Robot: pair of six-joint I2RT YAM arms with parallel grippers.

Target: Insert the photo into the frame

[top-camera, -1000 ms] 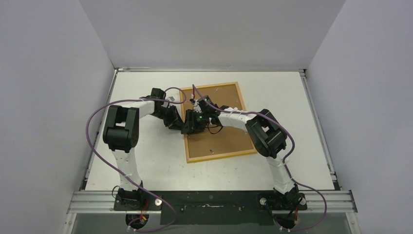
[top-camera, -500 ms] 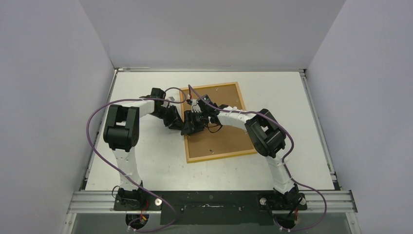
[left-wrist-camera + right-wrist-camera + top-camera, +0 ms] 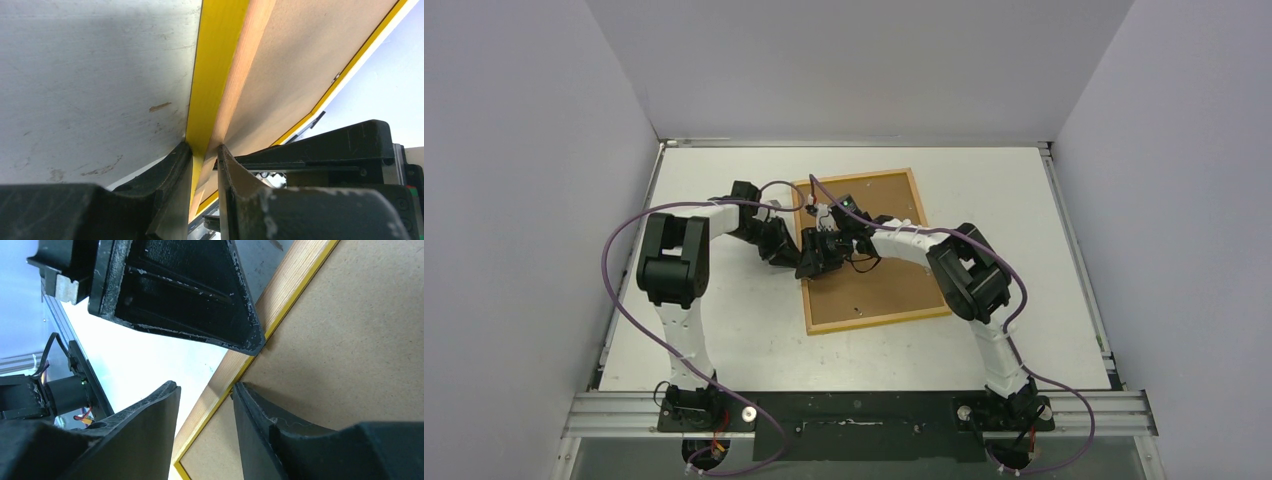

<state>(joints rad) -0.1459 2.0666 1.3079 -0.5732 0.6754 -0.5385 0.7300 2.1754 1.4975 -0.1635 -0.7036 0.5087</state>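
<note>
Frame (image 3: 874, 290) sits back-up mid-worktop (image 3: 724, 330), its 9 o'clock edge pinched between the left gripper's (image 3: 205, 160) fingers. Right gripper (image 3: 205, 405), fingers spread, hovers over that same edge, just beside the left.

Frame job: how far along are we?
Done: nothing I can confirm. The frame lies back-up with its brown backing board in it, and no photo shows in any view. In hand: the left gripper pinches the frame's left edge, and the right gripper straddles the same edge, jaws open. Left, probably: backing out, photo in, backing back.
</note>
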